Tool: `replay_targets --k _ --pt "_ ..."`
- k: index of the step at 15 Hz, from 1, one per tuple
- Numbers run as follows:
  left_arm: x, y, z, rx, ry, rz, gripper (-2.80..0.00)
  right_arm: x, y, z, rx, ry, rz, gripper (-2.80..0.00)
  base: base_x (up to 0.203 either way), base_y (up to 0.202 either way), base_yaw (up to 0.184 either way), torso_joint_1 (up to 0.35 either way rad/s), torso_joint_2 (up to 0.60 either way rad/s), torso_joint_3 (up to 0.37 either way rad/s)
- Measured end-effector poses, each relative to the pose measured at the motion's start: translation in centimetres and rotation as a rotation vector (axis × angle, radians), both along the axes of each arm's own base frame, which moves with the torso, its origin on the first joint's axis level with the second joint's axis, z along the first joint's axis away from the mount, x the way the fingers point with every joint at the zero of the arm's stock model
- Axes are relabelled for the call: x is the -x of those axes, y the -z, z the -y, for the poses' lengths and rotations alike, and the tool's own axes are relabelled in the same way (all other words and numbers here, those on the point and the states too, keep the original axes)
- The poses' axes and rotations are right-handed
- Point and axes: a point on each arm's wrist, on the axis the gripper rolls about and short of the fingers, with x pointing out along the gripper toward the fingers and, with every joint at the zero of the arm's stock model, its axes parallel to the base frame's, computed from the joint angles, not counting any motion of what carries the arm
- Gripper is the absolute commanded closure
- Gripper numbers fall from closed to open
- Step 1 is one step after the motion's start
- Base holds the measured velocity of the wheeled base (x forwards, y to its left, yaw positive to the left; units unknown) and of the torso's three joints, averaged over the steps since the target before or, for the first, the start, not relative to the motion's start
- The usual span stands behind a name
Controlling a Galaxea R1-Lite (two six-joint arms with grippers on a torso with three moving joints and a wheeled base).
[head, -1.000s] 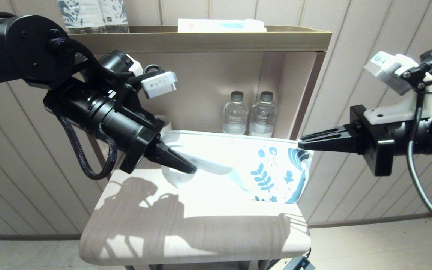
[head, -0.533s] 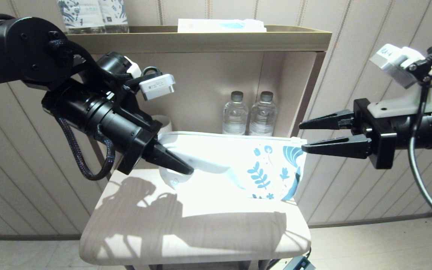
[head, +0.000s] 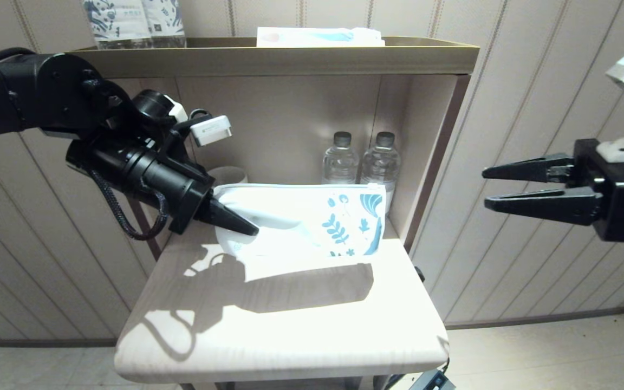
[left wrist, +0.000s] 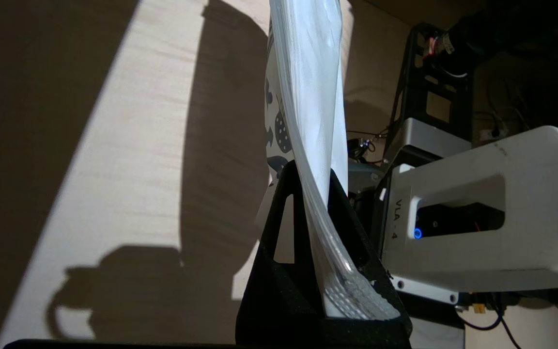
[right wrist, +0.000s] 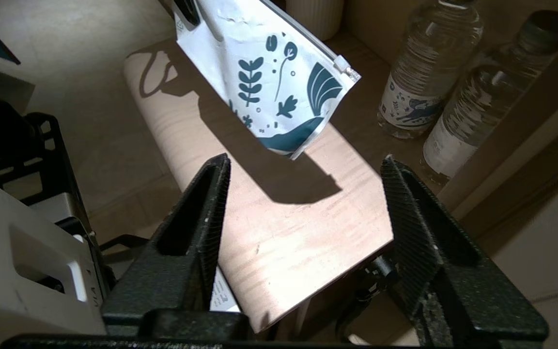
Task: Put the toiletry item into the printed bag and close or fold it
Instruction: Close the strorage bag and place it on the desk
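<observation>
Right gripper (head: 485,188): fingers spread, empty, well clear of the table (head: 290,336). Left gripper (head: 249,230) pinches the bag (head: 301,216) by one end, above the table. Toothbrush not visible. Risk: single-end grip lets the bag swing or slip.

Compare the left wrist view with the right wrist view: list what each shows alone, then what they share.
Only the left wrist view: the left gripper with its black fingers shut on the plain end of the white printed plastic bag, seen edge-on.

Only the right wrist view: the open, empty right gripper, apart from the bag; the bag's dark blue leaf print and its zip slider; two clear water bottles on the shelf.

Both: the bag hanging above the pale wooden table top, casting a shadow on it.
</observation>
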Motion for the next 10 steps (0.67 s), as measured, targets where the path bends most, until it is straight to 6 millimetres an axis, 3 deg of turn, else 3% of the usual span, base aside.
replay_targets --k 7,8,9,10 --pt "-3.5 2.8 -1.2 0.008 -0.173 -0.169 0.0 6.9 -1.2 0.7 -0.11 0.08 -0.028 0.0 0.0 0.0 0.0 0.0 0.0 0.0" --pt "-3.8 3.0 -1.2 0.02 -0.209 -0.199 -0.92 7.5 -1.2 0.7 -0.115 0.083 -0.028 0.0 0.0 0.0 0.0 0.0 0.0 0.0" --pt "-4.0 3.2 -1.3 0.026 -0.229 -0.215 -2.8 8.0 -1.2 0.7 -0.117 0.089 -0.023 0.0 0.0 0.0 0.0 0.0 0.0 0.0" --pt "-4.0 3.3 -1.3 0.026 -0.233 -0.22 -2.8 8.3 -1.2 0.8 -0.118 0.095 -0.019 0.0 0.0 0.0 0.0 0.0 0.0 0.0"
